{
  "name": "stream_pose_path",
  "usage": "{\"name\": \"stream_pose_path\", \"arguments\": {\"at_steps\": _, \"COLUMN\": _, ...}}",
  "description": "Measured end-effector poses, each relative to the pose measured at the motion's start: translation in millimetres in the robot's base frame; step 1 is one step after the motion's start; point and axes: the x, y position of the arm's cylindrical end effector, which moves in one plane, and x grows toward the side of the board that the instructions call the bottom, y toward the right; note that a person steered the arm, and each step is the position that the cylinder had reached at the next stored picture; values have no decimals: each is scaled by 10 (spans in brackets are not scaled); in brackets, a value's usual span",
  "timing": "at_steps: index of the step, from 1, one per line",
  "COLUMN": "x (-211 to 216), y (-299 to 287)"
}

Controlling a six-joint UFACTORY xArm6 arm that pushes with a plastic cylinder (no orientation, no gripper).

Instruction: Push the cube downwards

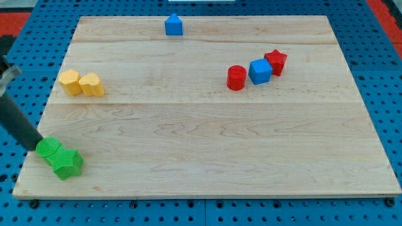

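The blue cube (260, 71) sits at the view's upper right on the wooden board (207, 138), touching a red cylinder (236, 78) on its left and a red star (276, 61) on its upper right. My tip (36, 149) is at the view's lower left edge, the dark rod slanting in from the left. The tip touches a green block (48, 150) that sits against a green star (68, 163). The tip is far from the cube.
A blue house-shaped block (174, 25) stands at the top centre edge. A yellow hexagon (70, 82) and a yellow heart-like block (92, 85) sit together at the left. A blue pegboard (383, 75) surrounds the board.
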Motion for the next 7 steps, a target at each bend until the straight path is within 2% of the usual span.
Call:
{"name": "stream_pose_path", "arguments": {"at_steps": 1, "x": -319, "y": 162}}
{"name": "stream_pose_path", "arguments": {"at_steps": 2, "x": -398, "y": 310}}
{"name": "stream_pose_path", "arguments": {"at_steps": 7, "x": -468, "y": 323}}
